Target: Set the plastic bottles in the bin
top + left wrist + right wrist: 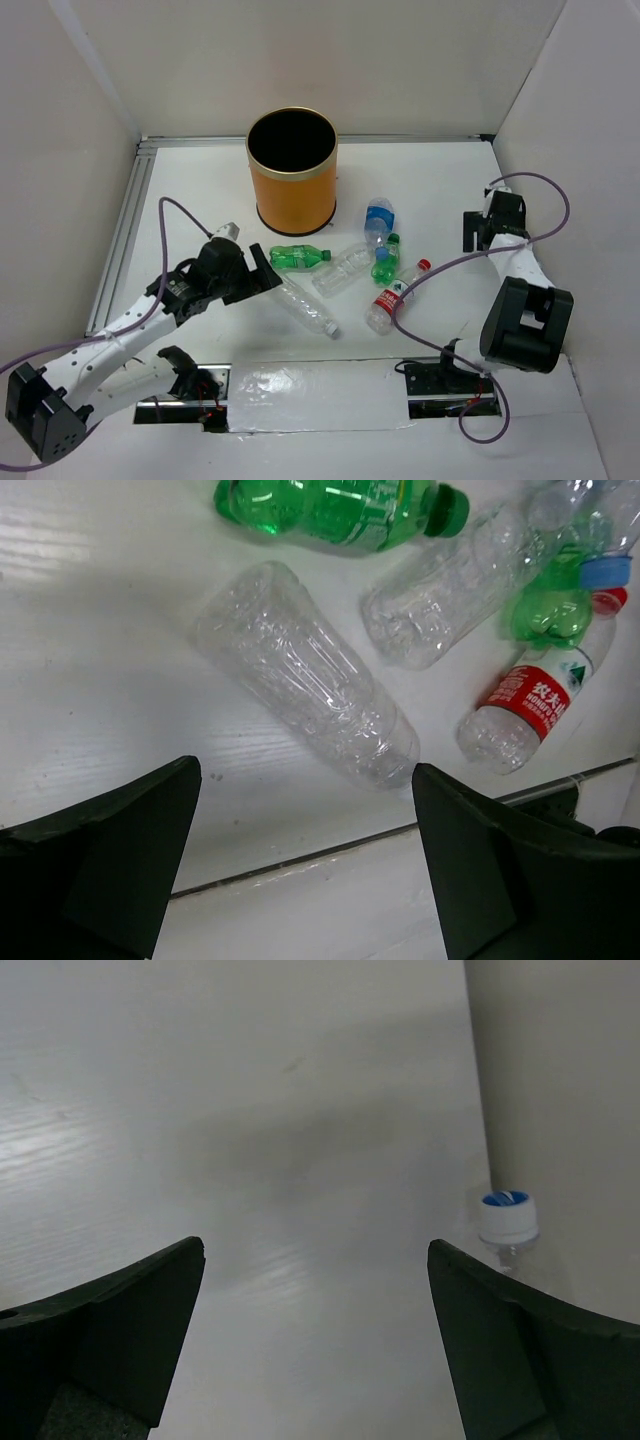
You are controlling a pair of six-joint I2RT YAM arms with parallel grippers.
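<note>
At the left of the table (190, 190), the left hand (268, 272) is reaching in low with its fingers spread wide and gripping nothing. A clear bottle (305, 308) is lying on its side just beyond the fingertips. In the wrist view the same left hand (305, 770) is looking down at a slant on that clear bottle (305, 685). Its long axis is running diagonally from upper left to lower right, slanting across the opening between the fingers rather than squarely across it. I judge the hand is needing a turn of the wrist and a short reach forward before closing.

Further right, a green bottle (298, 257) is lying across the far side of the hand, and a second clear bottle (345, 268) is resting beside it. After these come the blue-labelled bottle (378, 220), a second green bottle (385, 262) and the red-labelled bottle (392, 298), all bunched together on the table. The bin (292, 170) is standing upright behind the cluster, and none of these six bottles is lying in it.

At the far right, the right hand (472, 230) is sitting well apart from the cluster. Its wrist view is showing the right hand (315, 1250) fully open and empty over the table, with a white-capped bottle at the right. The left arm is clearly nearer to the clear bottle.
</note>
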